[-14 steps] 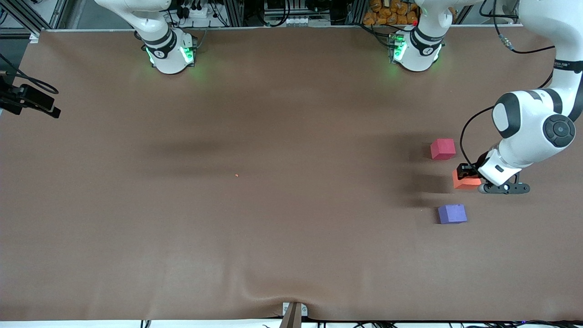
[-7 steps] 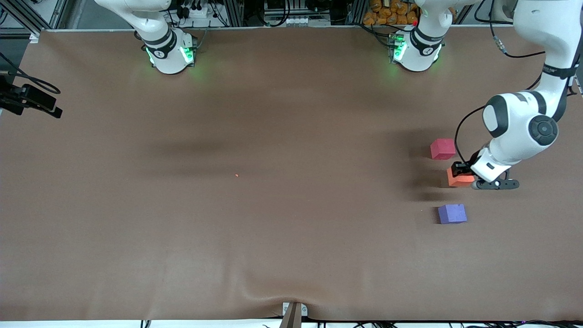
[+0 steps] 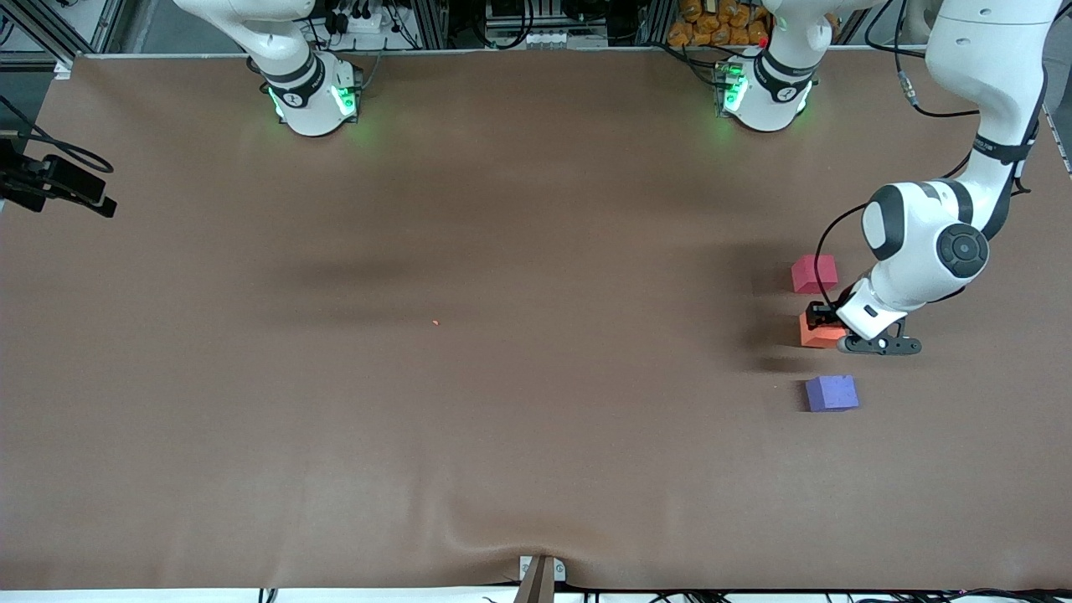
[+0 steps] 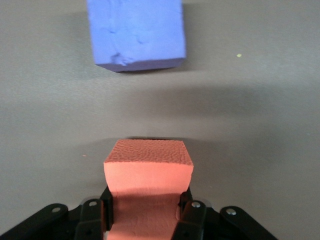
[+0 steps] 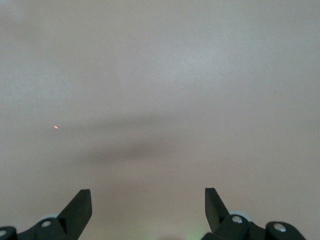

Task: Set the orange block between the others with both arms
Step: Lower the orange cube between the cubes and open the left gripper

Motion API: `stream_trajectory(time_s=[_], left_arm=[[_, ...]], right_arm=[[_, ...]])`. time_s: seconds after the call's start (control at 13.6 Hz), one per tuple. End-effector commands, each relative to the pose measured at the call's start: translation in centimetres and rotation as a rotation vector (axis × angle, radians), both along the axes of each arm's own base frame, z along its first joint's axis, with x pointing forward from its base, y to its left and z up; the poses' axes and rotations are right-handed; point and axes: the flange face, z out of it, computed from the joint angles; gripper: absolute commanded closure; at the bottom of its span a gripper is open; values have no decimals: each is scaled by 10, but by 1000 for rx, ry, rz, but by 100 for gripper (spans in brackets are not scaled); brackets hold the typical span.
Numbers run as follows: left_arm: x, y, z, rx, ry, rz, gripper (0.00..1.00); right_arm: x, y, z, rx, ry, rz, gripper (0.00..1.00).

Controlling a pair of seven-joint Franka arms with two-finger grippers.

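Front view: left arm [image 3: 921, 251] bent over orange block [image 3: 816, 333].

1. Foam cubes — 3 in all: 1 orange block [image 3: 819, 333], 1 pinkish-red cube [image 3: 814, 274], 1 purple-blue cube [image 3: 831, 393].
2. Robot arms — 4: the left arm [image 3: 938, 243] and the right arm [image 3: 276, 42], plus 2 other arms that each have 1 green-lit base at the table's edge.
3. Grippers — 2: the left gripper [image 4: 145, 210] and the right gripper [image 5: 148, 210], with 2 fingers apiece.
4. Tables — 1, under 1 brown cover [image 3: 502, 377].
5. Tiny orange specks on the cover — 1 [image 3: 435, 322].
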Motion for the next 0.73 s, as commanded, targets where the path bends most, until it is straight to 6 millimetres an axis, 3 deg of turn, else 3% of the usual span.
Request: stream_trajectory(time_s=[0.0,0.66], left_arm=[[7,8,-4,1,-16,20,100],[15,8,-6,0,-24,20,100]], right_arm=[[-1,2,1,5,-5,-4,0],[-1,3,1,5,-5,-2,0]])
